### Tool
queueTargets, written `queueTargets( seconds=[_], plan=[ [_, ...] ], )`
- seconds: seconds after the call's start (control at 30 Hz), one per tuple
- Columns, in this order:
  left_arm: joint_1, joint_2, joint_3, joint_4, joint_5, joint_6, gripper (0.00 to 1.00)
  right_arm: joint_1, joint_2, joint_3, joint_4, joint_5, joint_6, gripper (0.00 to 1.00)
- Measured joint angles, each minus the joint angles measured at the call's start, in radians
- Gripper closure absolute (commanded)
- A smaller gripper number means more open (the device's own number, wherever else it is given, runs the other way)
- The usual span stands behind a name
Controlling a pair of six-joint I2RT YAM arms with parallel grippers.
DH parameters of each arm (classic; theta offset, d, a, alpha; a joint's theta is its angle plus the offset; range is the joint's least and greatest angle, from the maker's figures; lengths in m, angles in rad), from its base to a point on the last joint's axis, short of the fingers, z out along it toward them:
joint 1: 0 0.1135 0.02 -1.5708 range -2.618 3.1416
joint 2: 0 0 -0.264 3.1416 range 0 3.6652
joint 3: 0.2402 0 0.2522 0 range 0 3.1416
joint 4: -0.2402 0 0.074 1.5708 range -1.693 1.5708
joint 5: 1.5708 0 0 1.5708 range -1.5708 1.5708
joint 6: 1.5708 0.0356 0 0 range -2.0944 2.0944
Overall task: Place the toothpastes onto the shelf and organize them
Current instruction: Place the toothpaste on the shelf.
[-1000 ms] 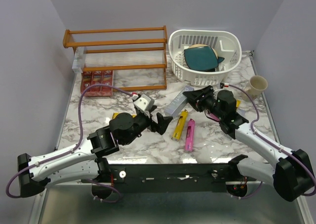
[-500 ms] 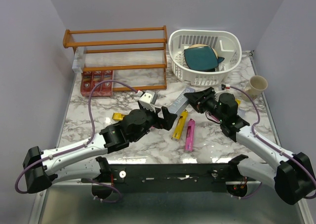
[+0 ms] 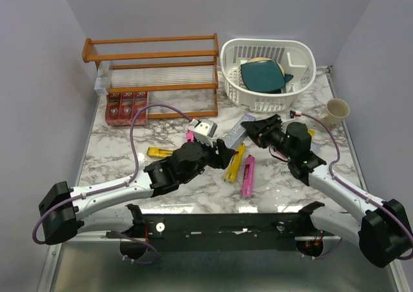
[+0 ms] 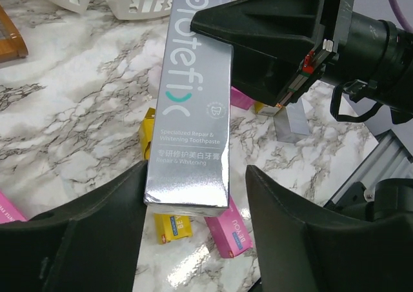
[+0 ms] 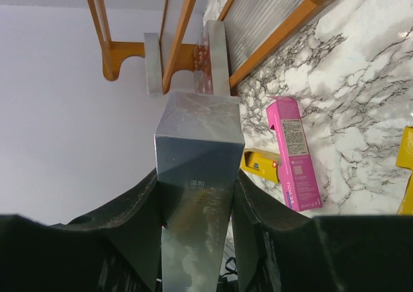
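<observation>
Bridging both arms near mid-table, the long silver-grey cardboard toothpaste carton [image 3: 232, 136] is clamped at its 2 o'clock end by the right gripper [image 3: 248, 126], while the left gripper [image 3: 223, 149] stands with fingers wide either side of its 8 o'clock end. Light, stiff but crushable and glossy, it probably wants a gentle squeeze across the narrow sides there.

The left claw [image 4: 195, 179] now straddles the free end of the silver-grey toothpaste carton [image 4: 193, 92] — fingers [image 4: 90, 234] narrower than before — and a yellow carton [image 3: 159, 153] lies uncovered.
</observation>
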Motion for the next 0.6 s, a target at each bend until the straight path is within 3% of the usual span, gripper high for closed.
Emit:
queueTargets(
  seconds=[0.2, 0.3, 0.53, 0.6],
  plan=[
    [0.002, 0.015, -0.006, 0.035, 0.001, 0.033, 0.64, -0.003, -0.003, -0.005, 0.011, -0.001, 0.000, 0.81],
    [0.002, 0.015, -0.013, 0.053, 0.001, 0.044, 0.71, -0.006, -0.003, -0.005, 0.019, -0.001, 0.000, 0.73],
    [0.002, 0.013, -0.019, 0.056, -0.002, 0.083, 0.80, -0.012, -0.003, -0.005, 0.027, -0.009, -0.017, 0.10],
    [0.002, 0.012, -0.019, 0.035, -0.013, 0.098, 0.82, -0.020, -0.010, -0.006, 0.027, -0.009, -0.037, 0.02]
  ],
)
